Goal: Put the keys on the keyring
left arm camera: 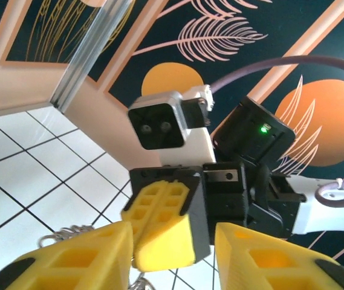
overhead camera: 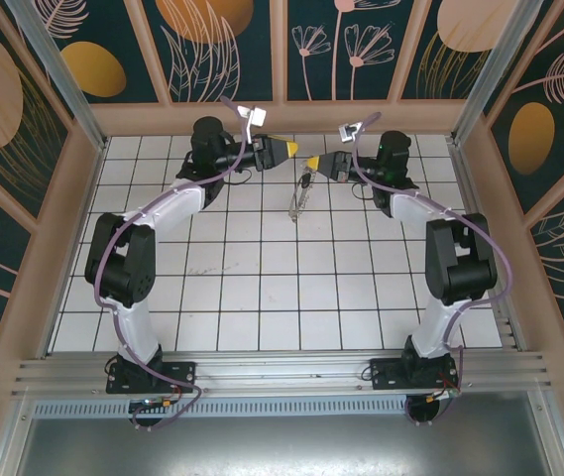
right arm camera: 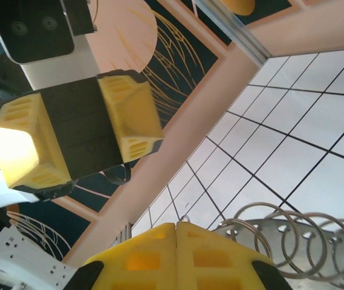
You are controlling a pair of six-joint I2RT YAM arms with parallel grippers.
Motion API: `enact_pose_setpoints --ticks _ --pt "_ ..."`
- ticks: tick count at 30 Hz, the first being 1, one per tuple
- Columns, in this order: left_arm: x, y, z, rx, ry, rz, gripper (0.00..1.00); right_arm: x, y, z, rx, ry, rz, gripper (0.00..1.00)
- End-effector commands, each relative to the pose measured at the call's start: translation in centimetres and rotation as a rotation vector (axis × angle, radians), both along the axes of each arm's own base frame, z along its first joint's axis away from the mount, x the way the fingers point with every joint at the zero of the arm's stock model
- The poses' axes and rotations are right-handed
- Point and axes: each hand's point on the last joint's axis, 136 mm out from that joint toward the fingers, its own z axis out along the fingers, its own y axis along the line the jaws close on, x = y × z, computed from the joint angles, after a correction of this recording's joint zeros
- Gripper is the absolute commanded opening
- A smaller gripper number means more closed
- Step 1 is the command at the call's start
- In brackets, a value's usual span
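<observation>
The keyring (overhead camera: 300,200) hangs as a thin silvery bundle over the far middle tiles, below my right gripper (overhead camera: 311,162). In the right wrist view that gripper (right arm camera: 176,228) is shut, and a small wire loop (right arm camera: 185,219) pokes out above its closed tips. Several silvery rings and a flat holed metal plate (right arm camera: 292,248) hang beside it. A small dark bit near the bundle's top (overhead camera: 306,182) could be the keys; I cannot tell. My left gripper (overhead camera: 286,149) is open and faces the right one. Its fingers (left arm camera: 81,257) are still short of the right gripper's yellow tips (left arm camera: 162,226).
The white tiled floor (overhead camera: 262,278) spreads out below the two arms. The back wall (overhead camera: 282,114) runs close behind both grippers. Purple cables (overhead camera: 237,109) loop over the wrists. A metal rail (overhead camera: 282,372) crosses the near edge.
</observation>
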Motion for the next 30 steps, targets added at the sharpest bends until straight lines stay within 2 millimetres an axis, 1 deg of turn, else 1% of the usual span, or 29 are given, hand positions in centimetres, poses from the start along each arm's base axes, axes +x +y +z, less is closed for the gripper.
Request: enact_pose_setpoints --ticks 1,3,5,11,18,30 --pt "0.0 -0.3 -1.0 0.050 -0.018 -0.053 0.35 -0.4 0.2 1.2 0.006 -0.063 0.095 0.00" --pt "0.1 -0.4 -1.4 0.058 -0.014 -0.065 0.31 -0.3 0.3 1.2 0.008 -0.064 0.108 0.00" --pt "0.1 -0.5 -1.8 0.066 -0.006 -0.076 0.29 -0.1 0.3 1.3 0.010 -0.063 0.113 0.00" --pt "0.1 -0.6 -2.7 0.079 0.008 -0.090 0.29 -0.3 0.3 2.2 0.030 -0.080 0.125 0.00" --pt "0.3 -0.7 -3.9 0.087 0.031 -0.094 0.29 -0.4 0.3 2.6 0.036 -0.085 0.124 0.00" --pt "-0.2 -0.8 -4.3 0.045 0.056 -0.117 0.30 -0.4 0.5 2.5 0.042 -0.083 0.118 0.00"
